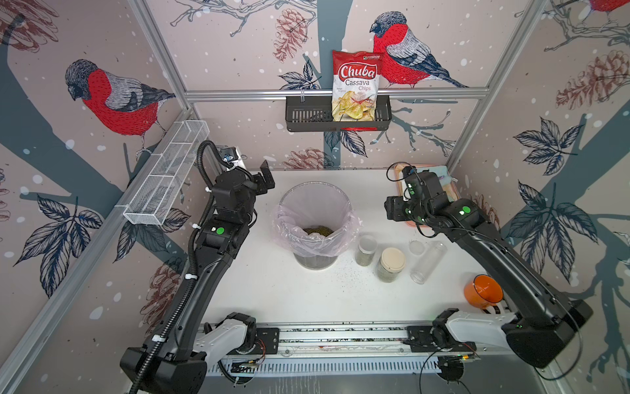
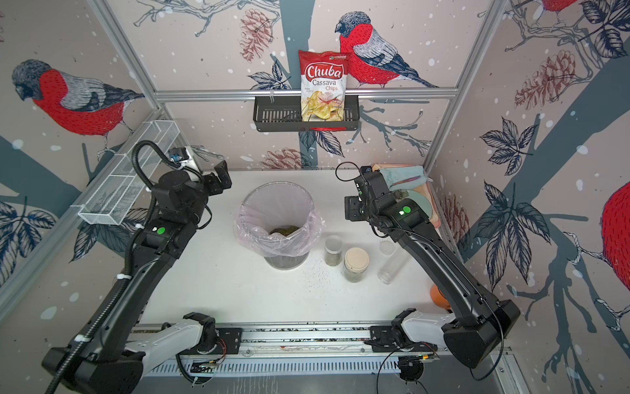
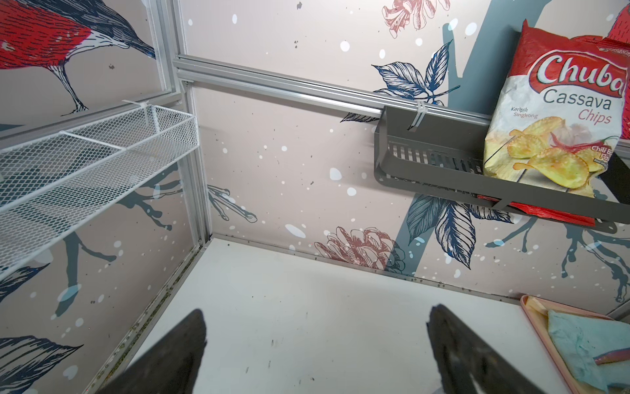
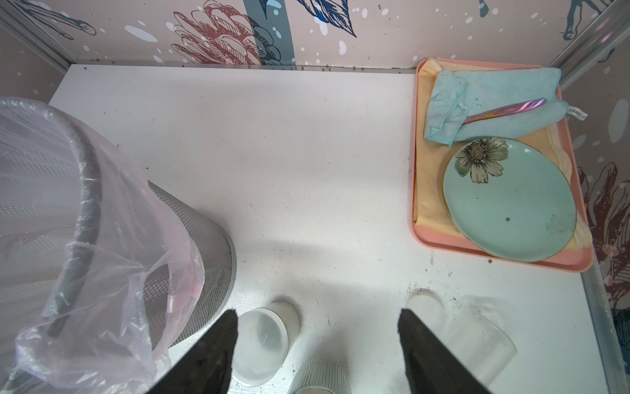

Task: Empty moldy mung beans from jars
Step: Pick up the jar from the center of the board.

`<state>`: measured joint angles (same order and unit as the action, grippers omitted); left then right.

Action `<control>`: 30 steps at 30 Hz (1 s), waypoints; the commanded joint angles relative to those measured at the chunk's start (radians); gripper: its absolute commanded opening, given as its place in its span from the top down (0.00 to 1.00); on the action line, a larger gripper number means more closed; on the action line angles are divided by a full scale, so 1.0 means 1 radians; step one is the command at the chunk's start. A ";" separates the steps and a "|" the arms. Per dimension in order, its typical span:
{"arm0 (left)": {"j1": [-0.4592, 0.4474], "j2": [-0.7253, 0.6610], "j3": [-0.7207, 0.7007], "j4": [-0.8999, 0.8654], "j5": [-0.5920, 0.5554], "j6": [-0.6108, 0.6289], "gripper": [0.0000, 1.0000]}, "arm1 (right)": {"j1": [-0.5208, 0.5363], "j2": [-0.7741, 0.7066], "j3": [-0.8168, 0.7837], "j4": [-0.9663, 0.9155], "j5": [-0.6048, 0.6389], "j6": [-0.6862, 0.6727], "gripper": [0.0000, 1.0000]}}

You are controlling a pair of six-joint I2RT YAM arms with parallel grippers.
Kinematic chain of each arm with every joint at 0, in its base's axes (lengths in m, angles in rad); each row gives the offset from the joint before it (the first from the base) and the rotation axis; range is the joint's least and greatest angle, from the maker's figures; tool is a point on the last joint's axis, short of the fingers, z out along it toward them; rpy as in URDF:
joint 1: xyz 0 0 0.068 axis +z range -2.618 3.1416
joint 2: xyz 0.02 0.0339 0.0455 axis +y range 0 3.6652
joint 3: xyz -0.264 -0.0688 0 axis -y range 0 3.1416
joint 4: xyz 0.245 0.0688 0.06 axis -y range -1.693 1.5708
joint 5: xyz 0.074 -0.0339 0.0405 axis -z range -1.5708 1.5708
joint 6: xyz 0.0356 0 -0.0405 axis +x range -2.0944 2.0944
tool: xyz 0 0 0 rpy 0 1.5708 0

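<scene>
Most of the mung beans lie heaped at the bottom of the lined bin, which stands mid-table. Loose grains are scattered on the table between the bin and the jars. Just beside the bin stand the short jar, with a clear lid on, and the cream-lidded jar. Both have beans in their lower part. Next to them the tube looks empty and seems to lie on its side, mouth toward the front edge. A clear lid rests on the table near it.

My right jaws hang open just behind these jars, on the back-wall side, with nothing between them. In my right wrist view the short jar shows beside one finger and the tube beside the other. My left jaws stand wide open and empty over bare table near the back left corner, with the bin between them and the jars.
</scene>
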<state>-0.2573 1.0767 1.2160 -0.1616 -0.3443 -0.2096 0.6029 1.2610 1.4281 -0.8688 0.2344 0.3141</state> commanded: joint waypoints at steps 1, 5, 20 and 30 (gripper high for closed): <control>0.004 -0.014 -0.008 0.045 -0.025 -0.008 0.01 | 0.001 -0.002 0.000 -0.014 0.016 0.000 0.25; 0.003 -0.009 -0.020 0.051 -0.055 0.000 0.01 | 0.001 0.006 -0.007 -0.029 -0.032 0.004 0.25; 0.003 -0.013 -0.044 0.079 -0.011 -0.011 0.01 | 0.057 0.029 -0.029 -0.069 -0.075 -0.012 0.23; 0.003 -0.053 -0.072 0.092 -0.064 -0.009 0.01 | 0.142 0.126 -0.010 -0.184 -0.074 0.006 0.23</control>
<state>-0.2569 1.0313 1.1522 -0.1146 -0.3809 -0.2096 0.7368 1.3670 1.4025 -0.9958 0.1604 0.3138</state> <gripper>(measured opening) 0.988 0.770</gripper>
